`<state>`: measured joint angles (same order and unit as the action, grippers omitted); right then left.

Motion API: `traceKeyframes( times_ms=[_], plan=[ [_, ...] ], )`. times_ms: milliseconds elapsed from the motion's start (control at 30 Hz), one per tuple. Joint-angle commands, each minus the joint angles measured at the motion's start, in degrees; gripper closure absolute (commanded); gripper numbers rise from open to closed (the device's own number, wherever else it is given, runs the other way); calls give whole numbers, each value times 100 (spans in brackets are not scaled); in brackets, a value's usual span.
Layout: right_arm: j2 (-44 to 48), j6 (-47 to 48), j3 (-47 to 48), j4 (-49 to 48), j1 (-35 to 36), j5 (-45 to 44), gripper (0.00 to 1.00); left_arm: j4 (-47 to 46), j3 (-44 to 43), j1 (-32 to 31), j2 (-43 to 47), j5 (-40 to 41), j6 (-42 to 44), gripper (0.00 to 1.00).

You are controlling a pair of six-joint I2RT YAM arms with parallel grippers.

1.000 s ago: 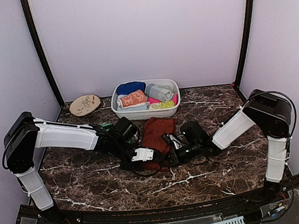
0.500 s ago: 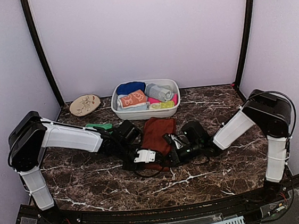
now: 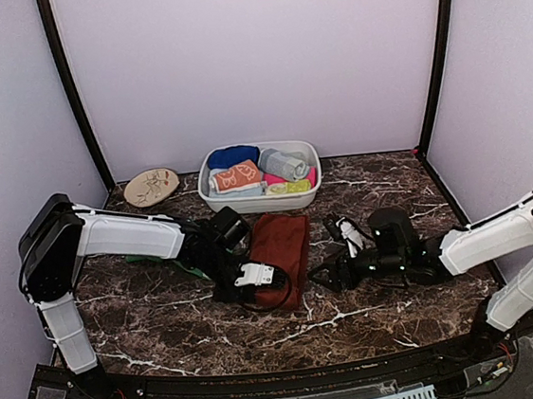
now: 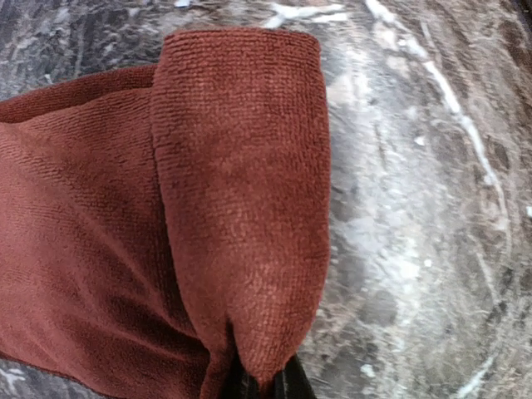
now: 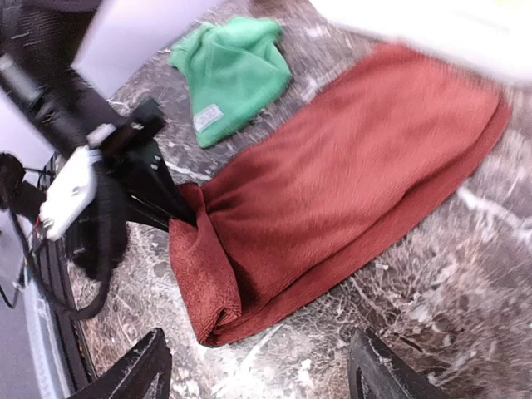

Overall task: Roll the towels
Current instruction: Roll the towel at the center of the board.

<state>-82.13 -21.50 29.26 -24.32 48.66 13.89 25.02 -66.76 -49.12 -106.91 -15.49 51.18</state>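
Rust-brown towel (image 3: 279,246) lies lengthwise mid-tabletop, its near end doubled over into a first fat lip. A second ago both hands crowded that end; since then the right hand (image 3: 324,276) has let go and drawn off to the right, its jaws spread wide and clear of the cloth. The left hand (image 4: 266,384) has meanwhile pinched shut on the folded corner. I judge the roll as only just begun, with one hand pinning the starter fold and the far length flat and unrolled. The cloth is a soft, matte, finely looped pile that bends into rounded edges, not creases. A bright green towel (image 5: 233,71) with a white tag sits crumpled beyond the left arm. The tabletop (image 3: 165,324) is glossy dark marble with white veins; the white basin (image 3: 262,203) behind holds finished rolls
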Motion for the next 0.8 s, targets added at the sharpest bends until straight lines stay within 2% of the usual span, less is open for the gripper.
traceKeyframes(
  times_ms=[0,200,367,600,767],
  plan=[
    [797,1962,-385,243,818,-1498,28,1456,-258,24,188,-931,-115,100],
    [1143,2783,-394,908,2172,-2176,29,1945,-663,142,-238,-1428,-221,100],
    [420,3580,185,1276,3059,-2975,31,2694,-1416,397,-876,-2005,-270,100],
    [-728,4679,862,807,3158,-3021,34,3038,-1846,518,-1290,-2164,-278,100],
    [-1506,5252,1287,388,2976,-3068,38,3119,-1948,522,-1427,-2097,-235,100]
  ],
)
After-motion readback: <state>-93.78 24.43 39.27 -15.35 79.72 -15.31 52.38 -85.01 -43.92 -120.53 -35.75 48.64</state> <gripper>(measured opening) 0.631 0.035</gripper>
